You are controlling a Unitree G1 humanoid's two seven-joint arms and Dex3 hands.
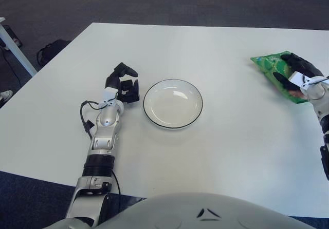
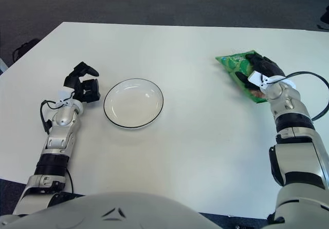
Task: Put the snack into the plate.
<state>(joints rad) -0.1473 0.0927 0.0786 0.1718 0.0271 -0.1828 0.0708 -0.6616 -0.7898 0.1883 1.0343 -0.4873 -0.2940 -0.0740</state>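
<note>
A green snack bag (image 1: 267,63) lies on the white table (image 1: 205,49) at the far right. My right hand (image 1: 295,72) is on top of it, its dark fingers curled over the bag's near end; it also shows in the right eye view (image 2: 259,72). A white plate with a dark rim (image 1: 172,106) stands empty at the table's middle, well left of the bag. My left hand (image 1: 123,82) shows just left of the plate, fingers relaxed and holding nothing.
The table's far edge borders dark carpet. A dark bag (image 1: 51,49) lies on the floor past the table's left corner, beside a white table leg (image 1: 18,49).
</note>
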